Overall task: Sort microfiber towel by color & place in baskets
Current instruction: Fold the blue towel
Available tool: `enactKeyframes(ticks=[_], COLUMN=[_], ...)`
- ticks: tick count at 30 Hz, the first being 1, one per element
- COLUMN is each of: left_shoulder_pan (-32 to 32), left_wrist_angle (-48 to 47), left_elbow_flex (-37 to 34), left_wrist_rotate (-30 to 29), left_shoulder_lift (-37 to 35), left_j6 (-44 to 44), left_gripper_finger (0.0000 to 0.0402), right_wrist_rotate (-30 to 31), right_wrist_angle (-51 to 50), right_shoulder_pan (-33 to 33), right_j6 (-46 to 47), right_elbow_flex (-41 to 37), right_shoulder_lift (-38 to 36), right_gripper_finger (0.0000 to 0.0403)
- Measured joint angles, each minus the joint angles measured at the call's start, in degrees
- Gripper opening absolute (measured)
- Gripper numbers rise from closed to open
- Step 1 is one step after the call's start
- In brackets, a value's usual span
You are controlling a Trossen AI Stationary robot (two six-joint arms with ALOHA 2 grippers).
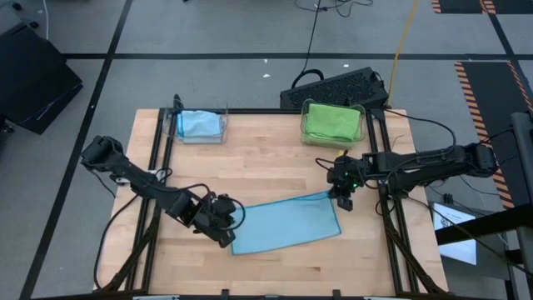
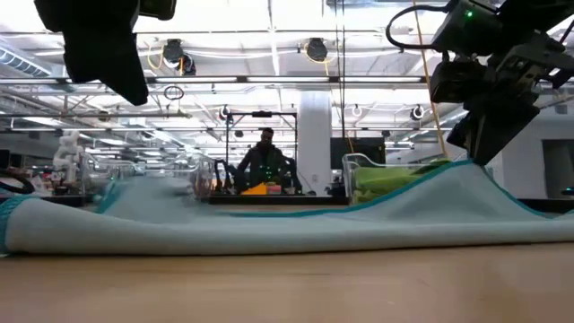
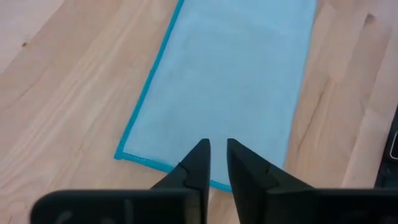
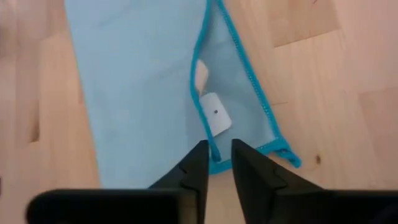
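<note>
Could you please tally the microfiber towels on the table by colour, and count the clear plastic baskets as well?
Light blue microfiber towels: 2, one folded in the left clear plastic basket, one lying flat on the wooden table
Green microfiber towels: 1, in the right clear plastic basket
Clear plastic baskets: 2
Total: 3 towels and 2 baskets, 5 things

The table (image 1: 275, 179) is viewed from straight overhead in the high view, both arms included. It is viewed level from its surface in the low view, facing the room beyond. Close downward looks past each arm's own fingers are given by the wrist views. The towel (image 1: 287, 223) is shared by all four views; opposite ends of it lie before the left gripper (image 3: 216, 163) and right gripper (image 4: 216, 162).
</note>
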Motion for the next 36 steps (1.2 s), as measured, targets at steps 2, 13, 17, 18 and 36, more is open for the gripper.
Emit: enactKeyframes(ticks=[2, 13, 17, 18, 36], left_shoulder_pan=[0.36, 0.82, 0.84, 0.84, 1.95], left_wrist_angle=[-0.28, -2.17, -2.14, -2.01, 14.83], left_elbow_flex=[0.00, -0.02, -0.02, -0.02, -8.08], left_wrist_rotate=[-0.05, 0.84, 1.23, 1.70, -1.73], left_shoulder_lift=[-0.02, -0.02, -0.02, -0.02, -0.04], left_j6=[-0.18, -10.04, -13.10, -13.65, -11.56], left_gripper_finger=[0.0065, 0.0090, 0.0090, 0.0090, 0.0090], right_wrist_rotate=[1.93, 11.46, 10.68, 9.37, 4.54], right_wrist_angle=[-0.02, -0.02, -0.03, 0.27, 15.17], right_shoulder_pan=[0.00, -0.02, -0.01, 0.00, 4.55], right_j6=[0.61, 8.36, 13.40, 15.17, 25.24], right_elbow_flex=[0.00, 0.00, 0.00, -0.02, -2.70], right_shoulder_lift=[0.00, 0.00, -0.40, -0.82, -2.79], right_gripper_finger=[0.0087, 0.0179, 0.0189, 0.0189, 0.0083])
